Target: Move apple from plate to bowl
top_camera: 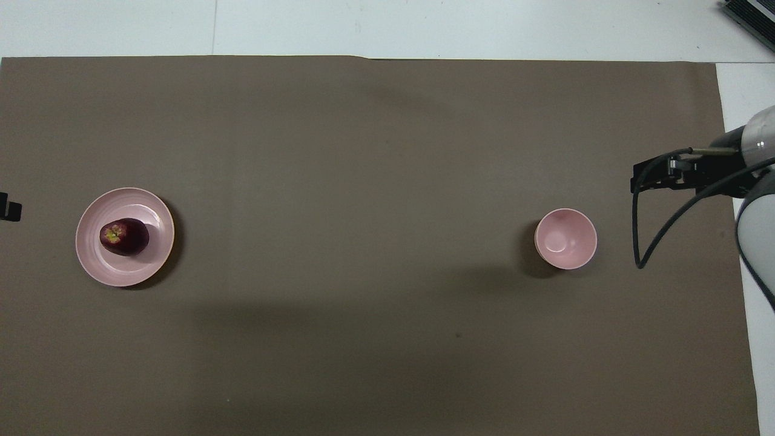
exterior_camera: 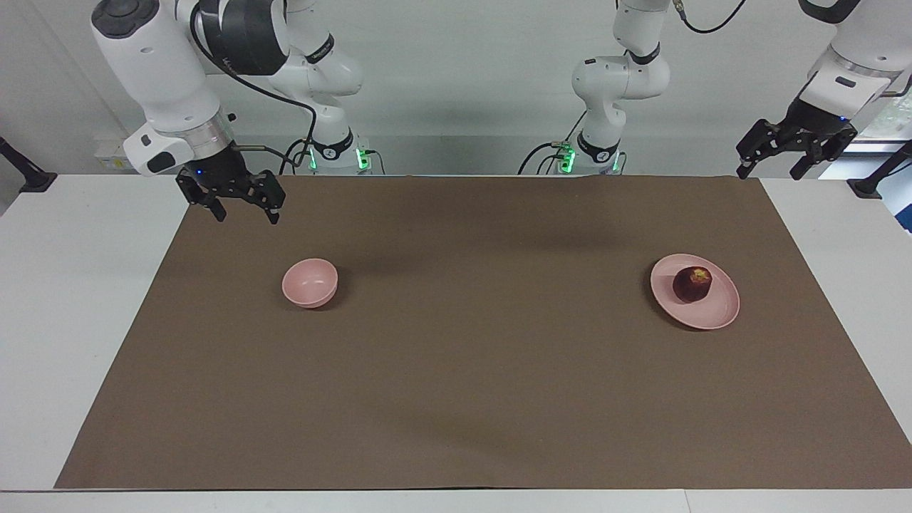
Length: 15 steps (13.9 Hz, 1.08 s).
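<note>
On the white table point(exterior_camera: 85, 299) lies a wide brown paper mat point(exterior_camera: 470, 370), covering most of the top. Right gripper point(exterior_camera: 244, 215), black, two-fingered, hangs over the mat's edge at the right arm's end, jaws spread and holding nothing. Small deep pale pink bowl point(exterior_camera: 310, 282) sits on the mat near those jaws, a little farther from the robots, apart from them, with nothing in it. Left gripper point(exterior_camera: 768, 171) is raised over the mat's edge at the left arm's end, jaws likewise spread, holding nothing. Flat shallow pale pink plate point(exterior_camera: 712, 313) lies well below and apart from those jaws. Small round dark red apple point(exterior_camera: 692, 284) with a yellowish patch rests on the plate, untouched, well apart from the bowl.
</note>
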### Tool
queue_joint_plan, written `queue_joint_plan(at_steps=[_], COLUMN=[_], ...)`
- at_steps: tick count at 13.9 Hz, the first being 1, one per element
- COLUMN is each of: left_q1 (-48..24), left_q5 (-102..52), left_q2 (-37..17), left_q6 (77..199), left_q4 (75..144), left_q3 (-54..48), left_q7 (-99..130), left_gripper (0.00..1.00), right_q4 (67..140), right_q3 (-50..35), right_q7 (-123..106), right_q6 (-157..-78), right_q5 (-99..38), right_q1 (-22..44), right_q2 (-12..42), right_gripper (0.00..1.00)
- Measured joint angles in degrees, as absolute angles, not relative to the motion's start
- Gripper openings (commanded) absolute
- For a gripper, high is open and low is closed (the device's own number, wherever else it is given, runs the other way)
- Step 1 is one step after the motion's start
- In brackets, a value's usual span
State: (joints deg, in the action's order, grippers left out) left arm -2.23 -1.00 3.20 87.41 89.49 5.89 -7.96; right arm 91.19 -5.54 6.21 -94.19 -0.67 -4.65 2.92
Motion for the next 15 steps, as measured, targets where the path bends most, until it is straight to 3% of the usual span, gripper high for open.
queue_joint_plan(at_steps=[9,15], left_q1=[-2.18,-1.40], left_q5=[-0.98,-0.97], left_q2=[2.88,1.45], left_q6=[106.51,119.09], left_q4=[106.61,117.68], left_q3=[6.06,6.57], left_q7=[-8.41,-9.00], left_gripper=[1.00,1.00], right_q4=[91.19,86.80], right_q3=[-5.63,-6.09], right_q7=[6.26,6.26], right_q6=[-94.10,-94.69], right_q5=[-0.66,-0.62], right_q1=[-4.22,-1.07], right_q2=[3.17,8.73], right_gripper=[1.00,1.00])
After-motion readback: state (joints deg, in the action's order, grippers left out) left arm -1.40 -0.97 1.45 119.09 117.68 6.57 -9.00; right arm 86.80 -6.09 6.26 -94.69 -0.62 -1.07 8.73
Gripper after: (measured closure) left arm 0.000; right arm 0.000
